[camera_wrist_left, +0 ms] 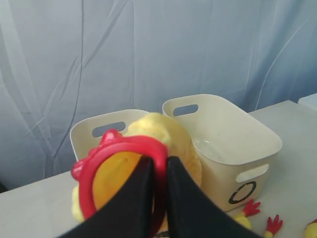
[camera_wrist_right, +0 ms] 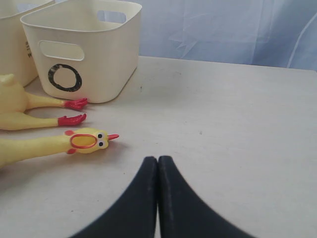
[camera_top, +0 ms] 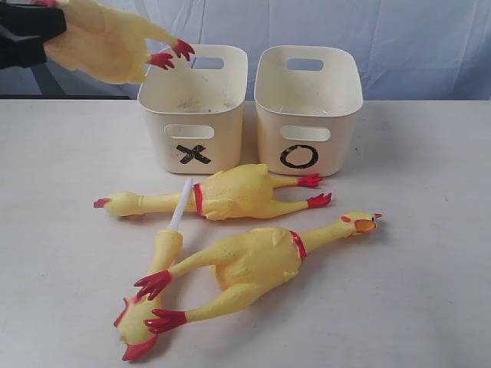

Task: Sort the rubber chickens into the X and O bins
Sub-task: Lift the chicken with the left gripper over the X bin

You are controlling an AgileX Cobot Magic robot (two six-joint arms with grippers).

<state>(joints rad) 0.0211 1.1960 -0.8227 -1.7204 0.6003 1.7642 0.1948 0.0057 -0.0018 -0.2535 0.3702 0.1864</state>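
My left gripper [camera_wrist_left: 158,158] is shut on the red neck band of a rubber chicken [camera_top: 100,42], held in the air at the far left with its red feet [camera_top: 173,54] over the left rim of the X bin [camera_top: 192,115]. The O bin [camera_top: 307,115] stands right beside it. Three chickens lie on the table in front of the bins: one [camera_top: 230,195] just before them, a larger one [camera_top: 253,264] with its head [camera_wrist_right: 86,140] to the right, and one [camera_top: 149,314] partly beneath it with a white tube [camera_top: 182,201]. My right gripper [camera_wrist_right: 157,159] is shut on nothing, low over bare table.
A pale blue cloth [camera_top: 399,38] hangs behind the table. The white tabletop [camera_top: 430,253] stretches right of the chickens. Both bins look bare inside in the left wrist view.
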